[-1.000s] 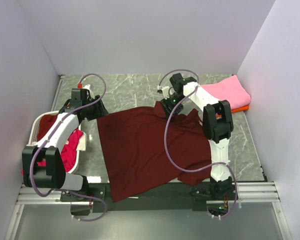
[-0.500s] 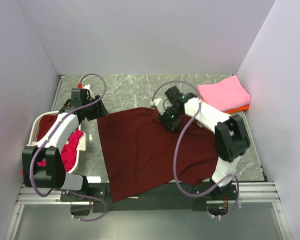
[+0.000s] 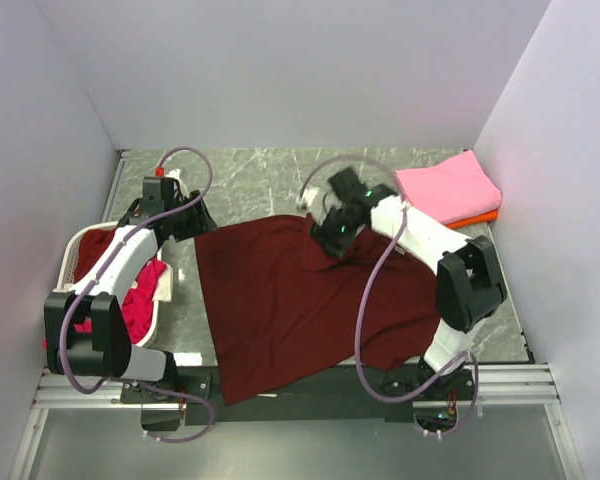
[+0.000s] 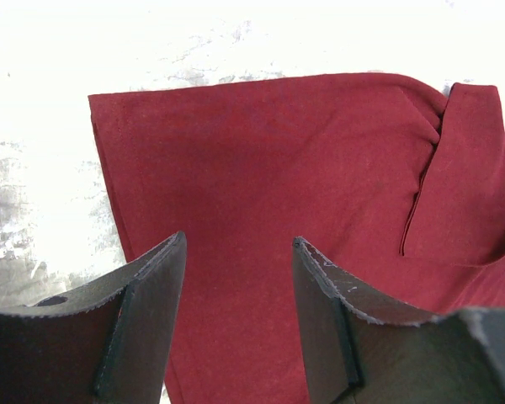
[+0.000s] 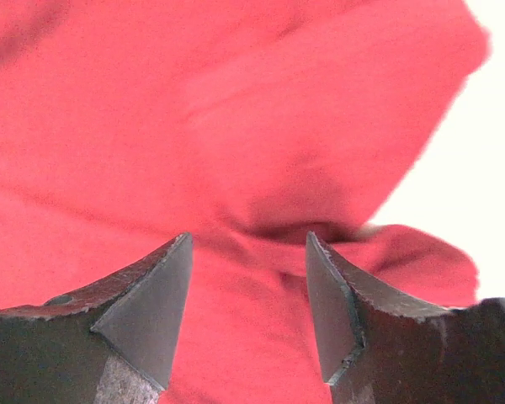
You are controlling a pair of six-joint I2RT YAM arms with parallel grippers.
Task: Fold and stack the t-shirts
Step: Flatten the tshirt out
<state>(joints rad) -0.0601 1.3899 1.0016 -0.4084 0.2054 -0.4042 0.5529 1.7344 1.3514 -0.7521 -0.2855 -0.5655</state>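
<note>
A large dark maroon t-shirt [image 3: 290, 300] lies spread on the table; it also fills the left wrist view [image 4: 278, 185] and the right wrist view [image 5: 236, 109]. My left gripper [image 3: 194, 222] is open over the shirt's far left corner, jaws apart and empty [image 4: 238, 244]. My right gripper [image 3: 330, 236] is open low over the far edge near the collar, above a bunched fold of cloth [image 5: 248, 240]. A folded pink shirt [image 3: 448, 184] lies on an orange one [image 3: 485, 216] at the far right. A magenta shirt [image 3: 140, 300] lies in the basket.
A white plastic basket [image 3: 164, 292] stands at the left with a dark red cloth [image 3: 95, 250] in it too. Grey walls close in the left, back and right. The shirt's near hem hangs over the front rail [image 3: 280, 385].
My right arm has risen a little and turned near the collar, and the cloth near the right sleeve now lies folded inward. The left arm has not moved.
</note>
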